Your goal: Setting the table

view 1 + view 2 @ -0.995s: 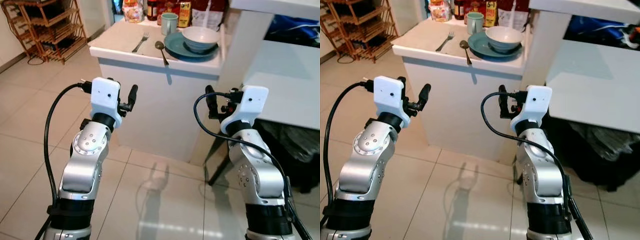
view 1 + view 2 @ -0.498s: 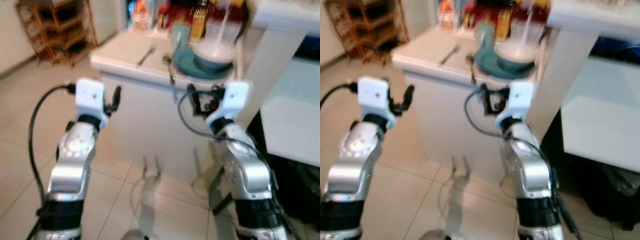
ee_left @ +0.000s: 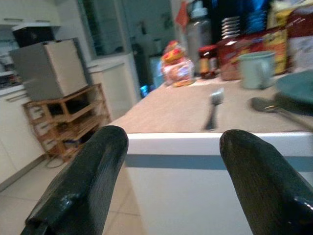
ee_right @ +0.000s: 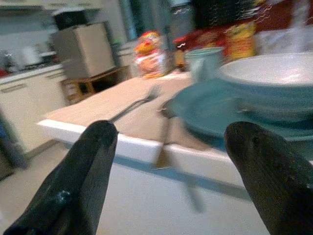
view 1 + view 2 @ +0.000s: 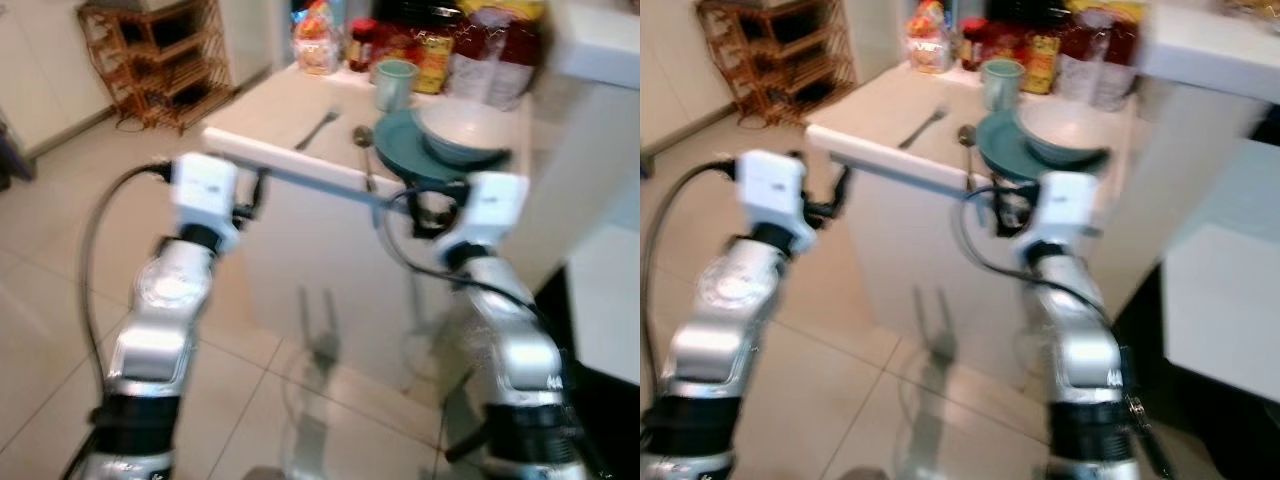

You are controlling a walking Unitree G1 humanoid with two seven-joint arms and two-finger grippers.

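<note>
the white bowl [image 4: 274, 78] is sitting inside the teal plate [image 4: 205, 115] near the front edge of the white desk [image 3: 195, 147], with a spoon [image 4: 165, 132] lying just beside the plate, its handle reaching to the desk's edge, and a fork [image 4: 134, 102] lying a little further out on the robot's left. a pale green mug [image 3: 255, 68] is standing behind the plate, in front of a row of jars and packets [image 5: 440, 45] at the back. as far as i can judge, the tableware is gathered here and nothing is being carried yet, so the setting proper looks barely begun: every piece is waiting to be picked up and laid out. the right gripper [image 4: 168, 171] is hovering just short of the desk's edge, level with the plate and spoon, its fingers spread wide and holding nothing. the left gripper [image 3: 171, 171] is also gaping wide and empty, facing the desk's edge below the fork. a wooden rack [image 5: 160, 50] is standing off to the left on the tiled floor [image 5: 50, 300].
</note>
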